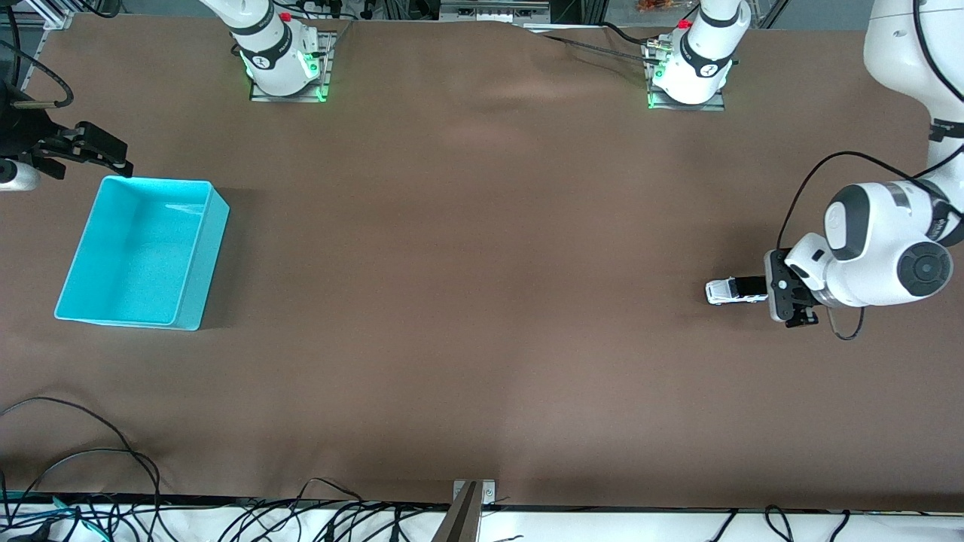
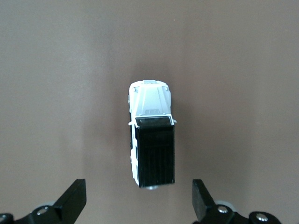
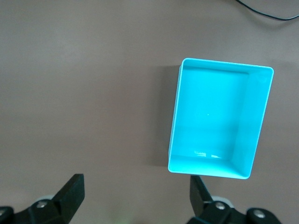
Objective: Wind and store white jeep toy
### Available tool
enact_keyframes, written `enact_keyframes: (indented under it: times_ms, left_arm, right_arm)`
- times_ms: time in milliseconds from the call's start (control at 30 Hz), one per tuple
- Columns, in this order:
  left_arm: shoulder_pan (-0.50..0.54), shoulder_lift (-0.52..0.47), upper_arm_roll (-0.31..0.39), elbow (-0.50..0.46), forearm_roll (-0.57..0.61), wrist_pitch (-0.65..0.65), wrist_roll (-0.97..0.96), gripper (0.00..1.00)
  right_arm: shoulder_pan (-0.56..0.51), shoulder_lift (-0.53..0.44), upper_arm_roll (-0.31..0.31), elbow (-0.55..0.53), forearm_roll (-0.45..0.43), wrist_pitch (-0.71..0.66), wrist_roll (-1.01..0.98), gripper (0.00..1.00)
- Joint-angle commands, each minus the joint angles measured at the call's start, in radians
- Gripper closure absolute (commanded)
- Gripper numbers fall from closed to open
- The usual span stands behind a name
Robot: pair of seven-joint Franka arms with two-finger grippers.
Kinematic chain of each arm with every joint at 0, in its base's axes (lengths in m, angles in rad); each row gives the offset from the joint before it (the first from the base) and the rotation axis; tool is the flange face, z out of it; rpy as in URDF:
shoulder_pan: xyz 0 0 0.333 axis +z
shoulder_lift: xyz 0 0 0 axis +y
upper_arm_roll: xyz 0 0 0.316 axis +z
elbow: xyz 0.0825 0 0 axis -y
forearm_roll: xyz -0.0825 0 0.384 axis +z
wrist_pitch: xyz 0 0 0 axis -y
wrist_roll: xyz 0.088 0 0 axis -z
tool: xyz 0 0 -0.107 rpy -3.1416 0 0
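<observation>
White jeep toy (image 2: 151, 140) is sitting on the surface under my left pincer (image 2: 139, 200), long axis running between its wide-open, empty fingers; right pincer (image 3: 135, 198) is idling open near the cyan bin (image 1: 192, 278).

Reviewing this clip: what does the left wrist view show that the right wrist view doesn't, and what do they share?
Only the left wrist view shows the white jeep toy, standing on the table between the left claw's open fingers, untouched. Only the right wrist view shows the cyan bin, empty, with the right claw open above the table beside it, and a black cable. Both share the brown table cover.
</observation>
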Motion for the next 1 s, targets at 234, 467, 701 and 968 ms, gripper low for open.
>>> enact_keyframes:
  times_ms: [234,467,701,968]
  left_arm:
    - [0.02,-0.026,-0.006,-0.147,0.0,0.179,0.021,0.0]
    - [0.014,-0.018,-0.008,-0.201,-0.056,0.267,0.021,0.0]
    - [0.017,-0.005,-0.01,-0.206,-0.056,0.275,0.024,0.28]
    - [0.021,-0.006,-0.028,-0.206,-0.056,0.273,0.03,0.82]
  right_arm:
    - [-0.003,0.009,0.002,0.026,-0.013,-0.005,-0.001,0.0]
    - [-0.003,0.009,0.002,0.026,-0.013,-0.005,-0.001,0.0]
    - [-0.003,0.009,0.002,0.026,-0.013,-0.005,-0.001,0.0]
    - [-0.003,0.009,0.002,0.026,-0.013,-0.005,-0.001,0.0]
